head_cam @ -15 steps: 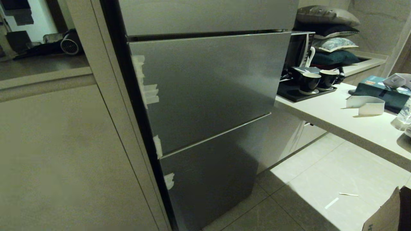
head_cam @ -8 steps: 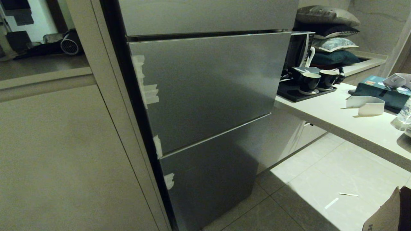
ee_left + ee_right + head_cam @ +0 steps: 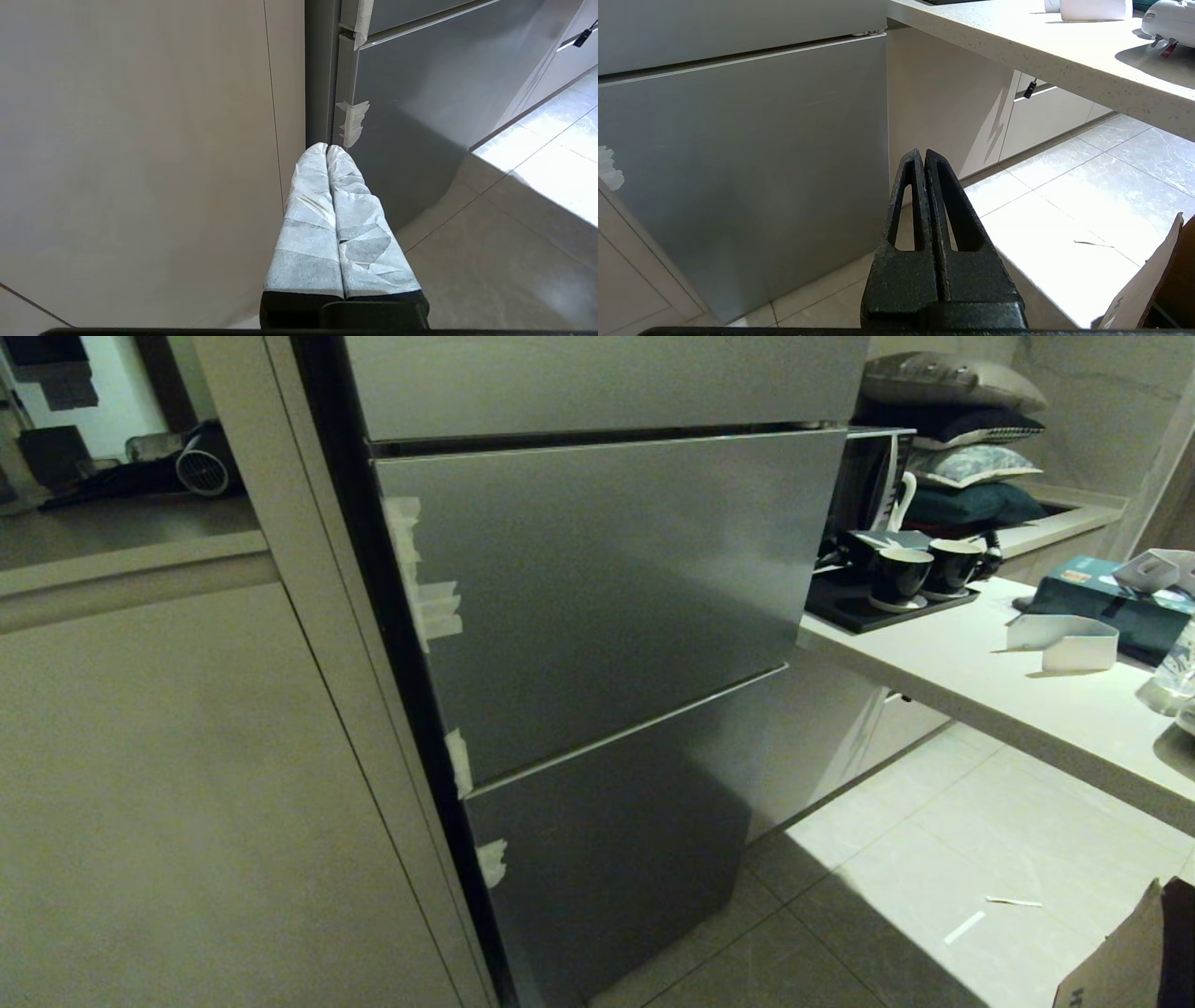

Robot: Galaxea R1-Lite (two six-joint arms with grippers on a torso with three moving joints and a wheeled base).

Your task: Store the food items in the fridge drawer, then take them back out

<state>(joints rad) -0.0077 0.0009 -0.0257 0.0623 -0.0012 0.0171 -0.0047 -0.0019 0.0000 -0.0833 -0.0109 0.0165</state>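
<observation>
fridge (image 3: 597,597) fronts closed, no writing legible | left claw (image 3: 327,148) pressed together, empty | right claw (image 3: 921,153) likewise

The fridge (image 3: 597,597) has brushed grey metal fronts with white tape scraps (image 3: 434,607) along their edge. Beside it the cabinet panel (image 3: 168,784) is plain beige. The tabletop (image 3: 980,663) is cream and finely speckled, carrying two dark cups (image 3: 920,574) on a black tray (image 3: 859,607), a teal box (image 3: 1092,597) and a white paper piece (image 3: 1069,642). Pillows (image 3: 952,429) are stacked in grey, dark and teal. The floor (image 3: 934,859) is pale marbled tile. The left gripper (image 3: 327,148) is wrapped in white-grey paper tape; the right gripper (image 3: 923,153) is textured black. A brown cardboard flap (image 3: 1148,280) shows.
</observation>
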